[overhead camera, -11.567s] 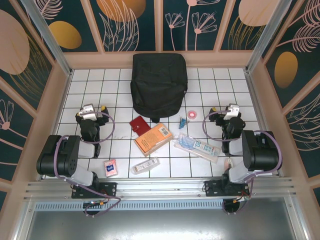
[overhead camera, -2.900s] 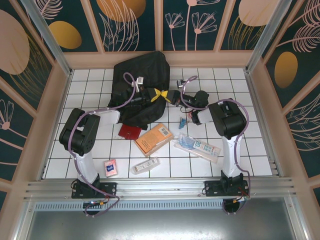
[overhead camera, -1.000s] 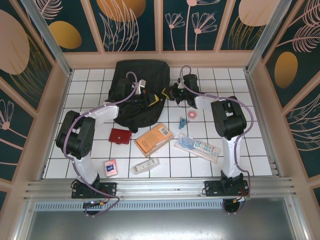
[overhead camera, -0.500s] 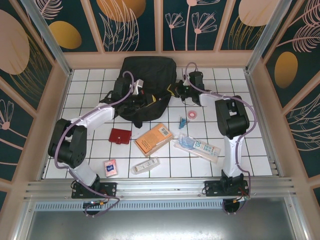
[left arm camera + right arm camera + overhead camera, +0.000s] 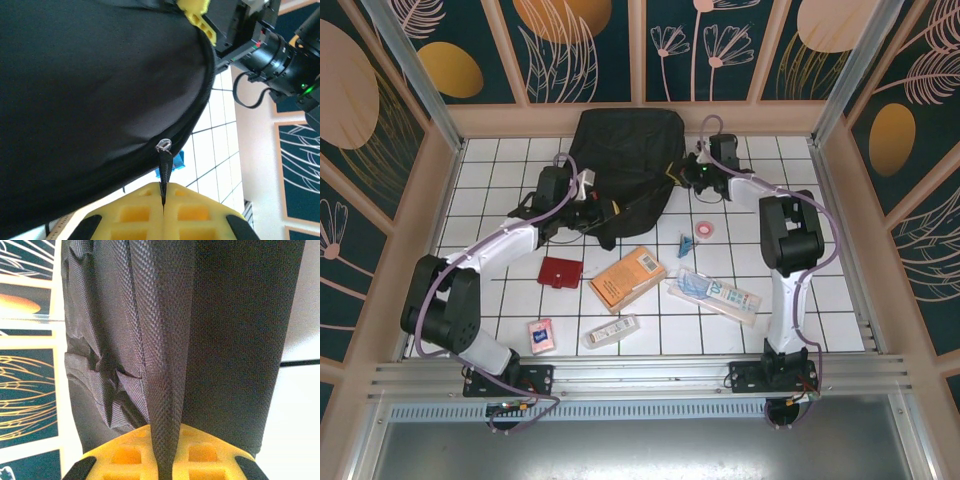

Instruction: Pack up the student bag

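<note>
The student bag [image 5: 628,160], a big black fabric backpack, lies at the back middle of the tiled table. My left gripper [image 5: 603,212] is at its near edge, and in the left wrist view this gripper [image 5: 163,194] is shut on the black zipper pull [image 5: 164,167] hanging from the silver slider [image 5: 163,145]. At the bag's right side, my right gripper [image 5: 687,173] pinches the fabric. Seen from the right wrist, the yellow gripper [image 5: 166,456] is shut on a black woven strap [image 5: 165,365] of the bag [image 5: 240,340].
In front of the bag lie a red wallet [image 5: 560,271], an orange book [image 5: 628,278], a clear pouch [image 5: 713,293], a blue clip [image 5: 686,243], a pink tape roll [image 5: 705,228], a pink pack [image 5: 540,335] and a white tube [image 5: 611,331].
The bag has shifted right and back toward the rear wall. My right gripper moved right with the strap; my left gripper drew back left and nearer, still on the zipper pull.
</note>
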You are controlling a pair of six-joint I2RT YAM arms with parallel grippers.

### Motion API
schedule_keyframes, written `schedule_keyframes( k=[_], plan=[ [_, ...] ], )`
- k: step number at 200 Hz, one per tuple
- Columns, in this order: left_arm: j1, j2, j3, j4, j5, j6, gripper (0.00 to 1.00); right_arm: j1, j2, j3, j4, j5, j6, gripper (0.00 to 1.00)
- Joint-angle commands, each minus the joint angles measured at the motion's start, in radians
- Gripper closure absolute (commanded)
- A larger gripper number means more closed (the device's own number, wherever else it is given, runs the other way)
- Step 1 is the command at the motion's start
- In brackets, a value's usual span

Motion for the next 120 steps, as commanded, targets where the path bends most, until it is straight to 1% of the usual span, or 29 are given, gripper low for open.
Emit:
schedule_keyframes(
  k=[1, 21, 60, 75, 93, 109, 120],
  plan=[
    [0.024, -0.042, -0.005, -0.037, -0.047, 0.035, 1.00, -0.044, 0.017, 0.083, -0.069, 0.041, -0.111, 1.00],
    [0.034, -0.047, -0.001, -0.055, -0.074, 0.050, 1.00, -0.054, 0.045, 0.150, -0.130, 0.048, -0.153, 1.00],
    [0.086, -0.061, -0.011, -0.060, -0.090, 0.061, 1.00, -0.088, 0.109, 0.289, -0.261, 0.085, -0.229, 1.00],
    [0.090, -0.062, 0.006, -0.066, -0.100, 0.072, 1.00, -0.091, 0.135, 0.341, -0.301, 0.099, -0.248, 1.00],
    [0.088, -0.039, 0.012, -0.024, -0.048, 0.042, 1.00, -0.087, 0.172, 0.399, -0.316, 0.071, -0.239, 0.77],
    [0.086, -0.028, -0.006, 0.036, -0.008, 0.001, 1.00, -0.082, 0.207, 0.450, -0.319, 0.062, -0.228, 0.65],
    [0.083, -0.024, -0.017, 0.065, 0.013, -0.015, 1.00, -0.076, 0.248, 0.514, -0.338, 0.058, -0.221, 0.62]
  ],
)
